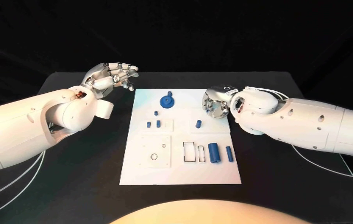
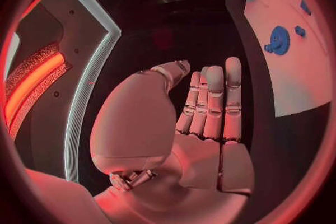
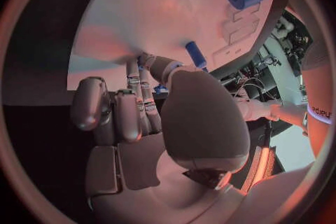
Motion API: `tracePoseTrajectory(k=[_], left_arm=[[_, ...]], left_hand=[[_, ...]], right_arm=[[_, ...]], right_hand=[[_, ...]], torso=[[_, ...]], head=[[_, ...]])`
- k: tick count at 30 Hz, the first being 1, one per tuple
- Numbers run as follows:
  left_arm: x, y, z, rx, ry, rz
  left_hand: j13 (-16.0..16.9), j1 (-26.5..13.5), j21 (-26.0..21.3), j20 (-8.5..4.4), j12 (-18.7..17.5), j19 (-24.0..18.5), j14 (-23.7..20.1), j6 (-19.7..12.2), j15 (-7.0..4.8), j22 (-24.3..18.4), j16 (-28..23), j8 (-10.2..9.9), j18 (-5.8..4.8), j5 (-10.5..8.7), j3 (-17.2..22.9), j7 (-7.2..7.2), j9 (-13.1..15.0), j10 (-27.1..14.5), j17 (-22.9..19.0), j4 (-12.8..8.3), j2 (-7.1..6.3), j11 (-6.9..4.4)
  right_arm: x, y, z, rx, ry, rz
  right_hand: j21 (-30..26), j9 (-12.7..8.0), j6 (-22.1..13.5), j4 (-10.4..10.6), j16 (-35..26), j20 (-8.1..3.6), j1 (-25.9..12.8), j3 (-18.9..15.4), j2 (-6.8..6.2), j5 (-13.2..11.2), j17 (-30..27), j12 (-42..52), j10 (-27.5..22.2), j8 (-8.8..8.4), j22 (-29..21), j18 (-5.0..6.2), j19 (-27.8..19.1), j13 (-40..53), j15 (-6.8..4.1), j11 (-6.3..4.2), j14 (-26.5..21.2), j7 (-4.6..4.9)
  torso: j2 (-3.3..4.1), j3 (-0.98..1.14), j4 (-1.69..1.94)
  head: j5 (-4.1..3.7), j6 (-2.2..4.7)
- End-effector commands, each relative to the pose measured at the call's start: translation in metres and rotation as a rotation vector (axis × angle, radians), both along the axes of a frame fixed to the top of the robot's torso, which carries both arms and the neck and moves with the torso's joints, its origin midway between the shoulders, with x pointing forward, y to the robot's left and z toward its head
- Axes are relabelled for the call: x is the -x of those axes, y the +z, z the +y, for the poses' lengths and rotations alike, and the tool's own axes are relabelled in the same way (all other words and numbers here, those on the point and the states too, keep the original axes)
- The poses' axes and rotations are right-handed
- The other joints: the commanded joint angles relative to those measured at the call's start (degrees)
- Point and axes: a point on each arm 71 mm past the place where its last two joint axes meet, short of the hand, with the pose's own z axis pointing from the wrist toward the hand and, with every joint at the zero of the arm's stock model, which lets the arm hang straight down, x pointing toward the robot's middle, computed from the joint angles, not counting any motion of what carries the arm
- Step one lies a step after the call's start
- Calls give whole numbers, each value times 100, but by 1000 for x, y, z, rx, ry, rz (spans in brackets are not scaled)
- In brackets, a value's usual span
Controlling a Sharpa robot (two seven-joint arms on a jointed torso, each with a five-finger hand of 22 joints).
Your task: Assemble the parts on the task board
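One white task board [image 1: 181,175] – on it one blue gear [image 1: 168,101], one thick cylinder [image 1: 214,152], one slim rod [image 1: 229,154] – and two hands.

Robot test bench in a darkened lab or studio

A black table [image 1: 88,183] is standing against a wholly black backdrop filling the upper half of the head view, with a white task board [image 1: 140,173] lying at centre and thin cables [image 1: 22,183] trailing at lower left. In the right wrist view, cluttered equipment and wiring [image 3: 280,50] are showing at the right.
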Motion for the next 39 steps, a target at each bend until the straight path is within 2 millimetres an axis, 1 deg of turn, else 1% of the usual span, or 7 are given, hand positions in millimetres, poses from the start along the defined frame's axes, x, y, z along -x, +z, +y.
tracePoseTrajectory(k=[1,7,11,19,25,31,39], left_arm=[[0,1,-2,-3,-25,-1],[1,1,-2,-12,-34,-3],[1,1,-3,-20,-37,-4],[1,1,-3,-33,-33,-10],[1,1,-2,-35,-29,-14],[1,1,-3,-34,-29,-17],[1,1,-3,-34,-28,-19]], left_hand=[[5,37,1,-1,19,39,27,-52,0,-7,28,20,91,14,-32,2,5,46,6,5,-3,2],[4,54,-4,-3,26,46,18,-61,-1,-12,29,24,91,20,-28,2,4,37,8,3,11,1],[4,59,-5,-4,28,48,16,-62,-1,-13,29,26,91,20,-27,3,4,35,9,2,15,2],[4,67,-10,-5,34,51,7,-64,-1,-17,27,31,90,23,-23,5,5,30,9,5,32,3],[4,67,-10,-5,34,51,7,-64,-1,-17,27,31,90,23,-23,5,5,30,9,5,32,3],[2,156,-14,-15,60,72,-9,-74,-9,-25,25,49,91,59,20,4,4,11,13,-32,83,-1],[0,170,-13,-17,64,75,-12,-80,-9,-25,25,51,91,62,26,7,3,4,14,-40,82,1]], right_arm=[[6,-16,4,37,10,53],[7,-18,4,46,5,64],[8,-16,3,38,2,44],[11,-9,2,10,-9,-10],[12,-3,2,-7,-15,-36],[12,0,1,-20,-22,-54],[13,9,-1,-48,-27,-83]], right_hand=[[27,8,33,4,27,-7,6,41,127,-26,-6,-52,6,38,403,-80,33,-25,-28,-16,294,0],[95,37,32,13,35,-6,-50,67,173,20,-25,-101,25,51,448,-94,58,-29,-23,-8,292,3],[179,107,80,-89,51,-22,-30,120,200,223,-50,-124,156,112,507,-106,87,-14,-46,-39,290,-16],[280,192,139,-169,40,-50,-43,202,226,109,-112,-134,318,186,574,-123,122,16,-81,-81,279,-51],[331,224,151,-205,49,-62,-47,253,227,85,-121,-148,367,207,605,-132,142,25,-93,-94,280,-62],[358,242,157,-227,57,-68,-52,287,224,79,-124,-158,393,218,623,-137,152,30,-99,-100,281,-68],[378,251,160,-236,59,-71,-59,301,218,79,-128,-163,405,222,634,-141,160,33,-101,-102,281,-69]], torso=[[-2,1,1],[-4,-2,1],[-3,2,1],[-5,2,4],[-3,0,-6],[-3,2,2],[0,1,-5]], head=[[-1,-16],[0,-13],[9,-10],[-3,-1],[-4,8],[-1,15],[-5,21]])
